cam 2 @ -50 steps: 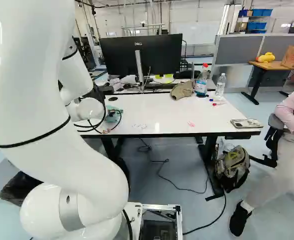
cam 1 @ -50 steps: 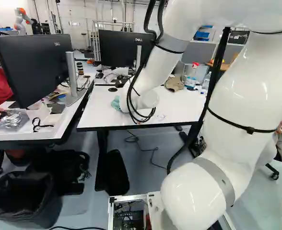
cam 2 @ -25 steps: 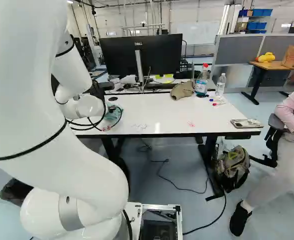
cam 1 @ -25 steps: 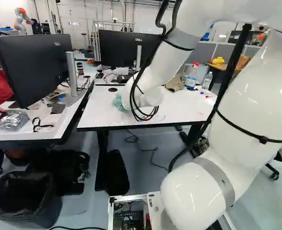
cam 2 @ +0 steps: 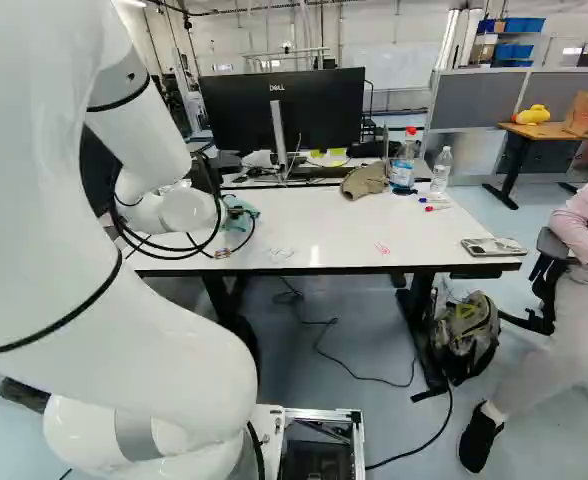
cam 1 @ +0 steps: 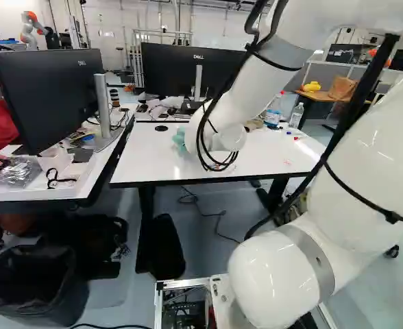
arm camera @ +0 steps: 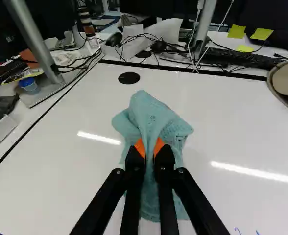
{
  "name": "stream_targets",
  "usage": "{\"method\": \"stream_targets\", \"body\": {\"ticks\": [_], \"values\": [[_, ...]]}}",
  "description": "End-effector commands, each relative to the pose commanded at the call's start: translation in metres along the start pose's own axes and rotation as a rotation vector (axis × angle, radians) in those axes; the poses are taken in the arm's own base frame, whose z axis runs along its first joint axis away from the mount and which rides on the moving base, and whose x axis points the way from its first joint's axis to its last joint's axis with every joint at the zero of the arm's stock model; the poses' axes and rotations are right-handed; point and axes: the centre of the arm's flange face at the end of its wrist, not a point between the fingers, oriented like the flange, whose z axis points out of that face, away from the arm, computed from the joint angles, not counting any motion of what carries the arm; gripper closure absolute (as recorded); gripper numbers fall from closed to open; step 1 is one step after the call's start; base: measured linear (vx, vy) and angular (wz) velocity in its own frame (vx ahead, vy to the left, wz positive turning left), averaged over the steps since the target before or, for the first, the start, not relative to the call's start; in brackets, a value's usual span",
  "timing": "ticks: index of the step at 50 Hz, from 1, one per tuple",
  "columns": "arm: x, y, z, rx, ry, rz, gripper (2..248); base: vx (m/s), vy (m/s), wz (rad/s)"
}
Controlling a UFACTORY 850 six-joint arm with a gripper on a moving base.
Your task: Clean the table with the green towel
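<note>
black two-fingered jaws (arm camera: 149, 147): were pinched closed on the green cloth towel (arm camera: 154, 115)
blue pen marks (arm camera: 238, 230): lay right of it on the white desk (cam 2: 324, 225), nearer the base

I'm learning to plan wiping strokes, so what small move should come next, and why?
I'd probably draw the gripper back toward the base and a little right, onto the blue marks. It has the towel pinched between its fingers, above the table, and in the right base view those marks lie nearer than the towel.
</note>
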Motion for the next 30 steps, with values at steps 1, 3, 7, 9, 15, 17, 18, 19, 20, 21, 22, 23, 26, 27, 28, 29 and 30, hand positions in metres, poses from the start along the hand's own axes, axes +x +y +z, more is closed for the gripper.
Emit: {"method": "stream_targets", "body": {"ticks": [1, 3, 7, 9, 15, 17, 18, 19, 20, 21, 22, 23, 26, 27, 28, 29, 30], "values": [[0.0, 0.001, 0.0, -0.003, 0.0, 0.002, 212, 0.0, 0.0, 0.0], [-0.001, 0.004, -0.001, -0.009, 0.0, 0.005, 212, 0.0, 0.0, 0.0], [-0.002, 0.01, -0.003, -0.022, 0.0, 0.013, 212, 0.0, 0.0, 0.0], [-0.002, 0.012, -0.003, -0.028, 0.0, 0.016, 212, 0.0, 0.0, 0.0], [-0.004, 0.021, -0.006, -0.048, 0.001, 0.028, 212, 0.0, 0.0, 0.0], [-0.004, 0.023, -0.006, -0.053, 0.001, 0.031, 212, 0.0, 0.0, 0.0], [-0.004, 0.025, -0.007, -0.057, 0.001, 0.033, 212, 0.0, 0.0, 0.0], [-0.005, 0.026, -0.007, -0.06, 0.001, 0.035, 212, 0.0, 0.0, 0.0], [-0.005, 0.027, -0.007, -0.063, 0.001, 0.037, 212, 0.0, 0.0, 0.0], [-0.005, 0.029, -0.008, -0.066, 0.001, 0.039, 212, 0.0, 0.0, 0.0], [-0.005, 0.03, -0.008, -0.069, 0.001, 0.041, 212, 0.0, 0.0, 0.0], [-0.006, 0.031, -0.008, -0.073, 0.001, 0.042, 212, 0.0, 0.0, 0.0], [-0.006, 0.036, -0.009, -0.082, 0.001, 0.048, 212, 0.0, 0.0, 0.0], [-0.006, 0.037, -0.01, -0.085, 0.001, 0.05, 212, 0.0, 0.0, 0.0], [-0.007, 0.038, -0.01, -0.089, 0.001, 0.052, 212, 0.0, 0.0, 0.0], [-0.007, 0.04, -0.01, -0.092, 0.001, 0.054, 212, 0.0, 0.0, 0.0], [-0.007, 0.041, -0.011, -0.095, 0.001, 0.055, 212, 0.0, 0.0, 0.0]]}}
